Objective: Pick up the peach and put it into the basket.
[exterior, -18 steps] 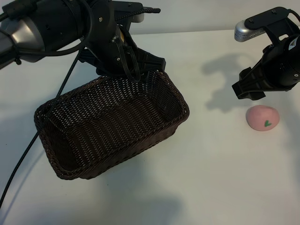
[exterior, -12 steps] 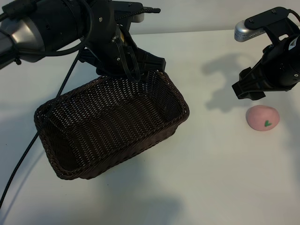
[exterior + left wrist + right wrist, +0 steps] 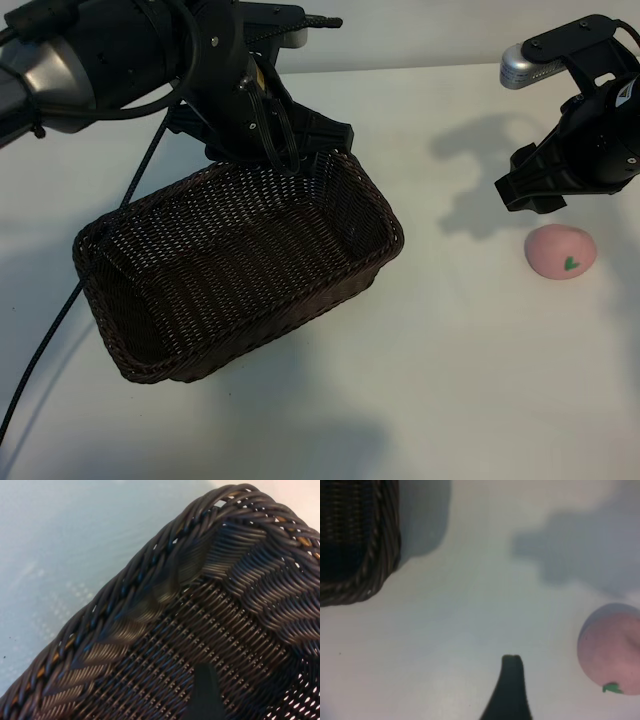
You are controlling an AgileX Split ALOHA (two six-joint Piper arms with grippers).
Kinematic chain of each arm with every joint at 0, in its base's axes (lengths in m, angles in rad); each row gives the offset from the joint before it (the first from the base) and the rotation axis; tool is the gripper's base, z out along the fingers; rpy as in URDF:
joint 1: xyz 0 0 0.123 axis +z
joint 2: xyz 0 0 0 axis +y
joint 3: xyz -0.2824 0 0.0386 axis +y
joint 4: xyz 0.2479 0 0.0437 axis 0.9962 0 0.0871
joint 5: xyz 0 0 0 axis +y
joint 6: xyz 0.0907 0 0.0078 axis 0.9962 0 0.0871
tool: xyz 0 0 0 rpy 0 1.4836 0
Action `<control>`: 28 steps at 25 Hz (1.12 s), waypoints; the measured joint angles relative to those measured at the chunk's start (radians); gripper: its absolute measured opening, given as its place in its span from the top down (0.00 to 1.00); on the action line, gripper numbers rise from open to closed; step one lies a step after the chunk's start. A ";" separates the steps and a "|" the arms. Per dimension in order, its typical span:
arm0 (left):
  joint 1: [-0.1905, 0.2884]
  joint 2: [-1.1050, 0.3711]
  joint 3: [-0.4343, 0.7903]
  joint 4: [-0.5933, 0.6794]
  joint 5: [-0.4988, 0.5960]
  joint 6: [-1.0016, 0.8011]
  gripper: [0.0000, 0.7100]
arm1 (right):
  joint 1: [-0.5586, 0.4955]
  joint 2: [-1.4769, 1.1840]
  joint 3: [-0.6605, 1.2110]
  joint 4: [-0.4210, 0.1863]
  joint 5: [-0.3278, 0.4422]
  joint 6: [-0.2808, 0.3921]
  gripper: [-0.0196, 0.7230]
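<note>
The peach [image 3: 561, 251], pale pink with a small green leaf mark, lies on the white table at the right; it also shows in the right wrist view as peach [image 3: 612, 650]. My right gripper [image 3: 530, 193] hangs open just above and beside it, apart from it, and one dark finger [image 3: 512, 682] shows over bare table. The dark-brown woven basket [image 3: 150, 370] stands left of centre with nothing in it. My left gripper [image 3: 285, 150] is open at the basket's far rim. One of its fingers [image 3: 202, 692] reaches inside against the weave near a rounded corner of the basket [image 3: 150, 580].
The white table [image 3: 450, 380] has free room between the basket and the peach and along the front. A black cable [image 3: 50, 340] trails from the left arm past the basket's left end. The basket's corner [image 3: 365, 580] lies some way from the right gripper.
</note>
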 joint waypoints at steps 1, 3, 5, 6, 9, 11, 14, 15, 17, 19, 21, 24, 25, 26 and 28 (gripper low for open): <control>0.000 0.000 0.000 0.000 0.000 0.000 0.22 | 0.000 0.000 0.000 0.000 0.000 0.000 0.17; 0.000 0.000 0.000 -0.001 0.000 0.000 0.22 | 0.000 0.000 0.000 0.000 0.000 0.000 0.17; 0.000 0.000 0.000 -0.001 0.000 0.000 0.22 | 0.000 0.000 0.000 0.000 0.000 0.000 0.17; 0.000 0.000 0.000 -0.001 0.000 0.000 0.22 | 0.000 0.000 0.000 0.000 0.000 0.000 0.17; 0.000 0.000 0.000 -0.001 0.000 0.000 0.22 | 0.000 0.000 0.000 0.000 0.000 0.000 0.17; 0.000 0.000 0.000 -0.001 0.000 0.000 0.22 | 0.000 0.000 0.000 0.000 0.000 0.000 0.17; 0.000 0.000 0.000 -0.001 -0.002 0.000 0.22 | 0.000 0.000 0.000 0.000 0.000 0.000 0.17; 0.000 0.000 0.000 -0.001 -0.002 0.000 0.22 | 0.000 0.000 0.000 0.000 0.000 0.000 0.17; 0.000 0.000 0.000 -0.001 -0.010 0.000 0.22 | 0.000 0.000 0.000 0.000 0.000 0.000 0.17; 0.000 0.000 0.000 -0.001 -0.014 0.000 0.22 | 0.000 0.000 0.000 0.000 0.000 0.000 0.17; 0.000 0.000 0.000 -0.001 -0.015 0.000 0.22 | 0.000 0.000 0.000 0.000 0.000 0.000 0.17; 0.000 0.000 0.000 -0.001 0.004 -0.002 0.22 | 0.000 0.000 0.000 0.001 0.000 0.000 0.17; 0.000 0.000 0.000 -0.001 0.020 -0.008 0.22 | 0.000 0.000 0.000 0.002 0.000 0.000 0.17; 0.000 0.000 0.000 0.000 0.038 -0.014 0.22 | 0.000 0.000 0.000 0.003 0.000 0.000 0.17; 0.000 0.000 0.000 0.024 0.092 -0.034 0.22 | 0.000 0.000 0.000 0.003 0.000 0.000 0.17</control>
